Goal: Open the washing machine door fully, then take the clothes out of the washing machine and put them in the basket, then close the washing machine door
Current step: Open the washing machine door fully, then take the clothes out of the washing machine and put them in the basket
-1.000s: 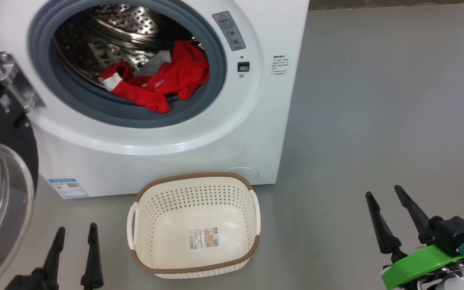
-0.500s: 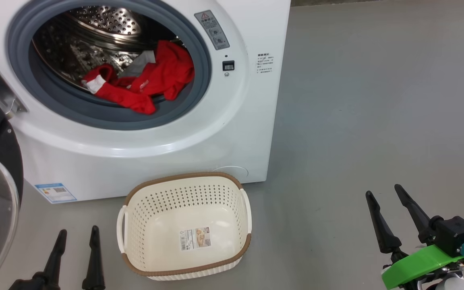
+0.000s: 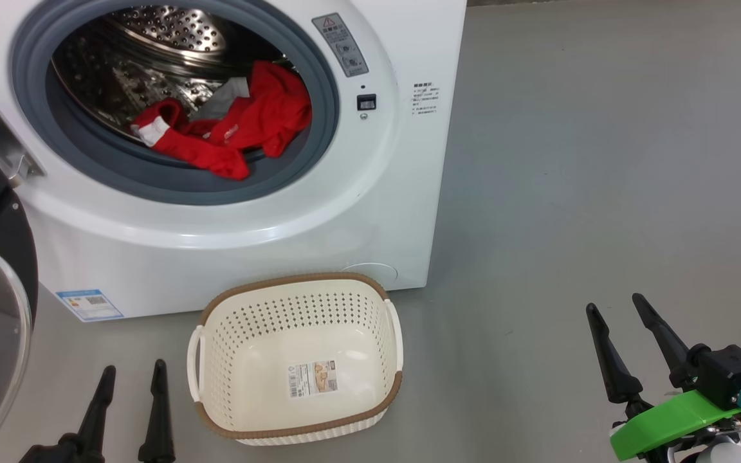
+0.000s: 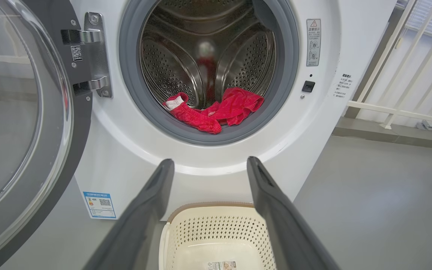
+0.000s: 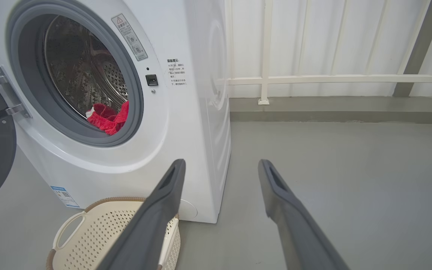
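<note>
Grey floor (image 3: 602, 161) bears the basket (image 3: 293, 281). Clothes (image 4: 216, 110) lie twelve o'clock from the spread left gripper (image 4: 209, 161); the spread right gripper (image 5: 221, 162) sits farther.

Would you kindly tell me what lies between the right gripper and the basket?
Bare grey floor, seen in the head view: nothing lies between the right gripper and the basket.

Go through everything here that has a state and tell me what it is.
washing machine door: open, swung wide
washing machine: not yet unloaded
clothes: heaped at the drum's mouth
basket: upright on the floor, no clothes inside
left gripper: open, empty
right gripper: open, empty
</note>
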Available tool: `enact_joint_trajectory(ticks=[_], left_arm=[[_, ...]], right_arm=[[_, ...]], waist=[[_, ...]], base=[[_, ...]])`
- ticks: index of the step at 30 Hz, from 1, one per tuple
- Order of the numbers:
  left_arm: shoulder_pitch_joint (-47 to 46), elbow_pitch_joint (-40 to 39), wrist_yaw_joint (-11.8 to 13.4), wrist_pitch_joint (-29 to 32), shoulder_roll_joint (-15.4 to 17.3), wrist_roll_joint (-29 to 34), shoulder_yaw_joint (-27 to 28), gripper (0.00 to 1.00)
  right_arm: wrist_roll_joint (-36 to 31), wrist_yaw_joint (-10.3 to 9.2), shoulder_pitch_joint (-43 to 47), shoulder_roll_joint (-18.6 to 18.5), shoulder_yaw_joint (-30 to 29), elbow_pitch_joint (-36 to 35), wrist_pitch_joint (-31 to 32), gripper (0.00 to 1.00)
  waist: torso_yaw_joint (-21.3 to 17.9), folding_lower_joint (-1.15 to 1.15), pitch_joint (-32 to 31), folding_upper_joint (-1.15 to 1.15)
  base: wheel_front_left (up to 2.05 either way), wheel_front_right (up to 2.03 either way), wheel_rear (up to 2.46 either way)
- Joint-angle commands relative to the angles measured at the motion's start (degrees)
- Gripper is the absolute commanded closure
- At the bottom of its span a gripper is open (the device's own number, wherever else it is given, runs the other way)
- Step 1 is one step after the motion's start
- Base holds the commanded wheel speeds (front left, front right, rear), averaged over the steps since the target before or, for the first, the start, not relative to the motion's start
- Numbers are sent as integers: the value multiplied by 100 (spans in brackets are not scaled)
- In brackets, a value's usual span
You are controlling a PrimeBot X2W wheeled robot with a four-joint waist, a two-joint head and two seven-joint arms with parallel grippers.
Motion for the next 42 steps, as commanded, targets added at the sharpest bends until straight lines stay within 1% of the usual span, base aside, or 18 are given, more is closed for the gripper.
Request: enact_joint_trajectory(ticks=[1, 6, 18, 42], left_arm=[[-110, -128, -19, -70, 98, 33, 151, 0], [-126, -172, -19, -70, 98, 97, 130, 0], [-174, -159, -19, -70, 97, 37, 78, 0], [-213, -140, -19, -70, 98, 38, 120, 0]], right_arm=[[-114, 9, -3, -66, 93, -158, -69, 0], [-123, 9, -5, -62, 90, -156, -69, 0], [-117, 9, -38, -65, 112, -147, -69, 0], [-124, 9, -62, -73, 203, -140, -69, 0]], waist=[[2, 0, 0, 0], [9, 0, 0, 0], [48, 0, 24, 0], [82, 0, 18, 0]], base=[[0, 0, 0], [0, 0, 0], [10, -10, 0], [91, -91, 0]])
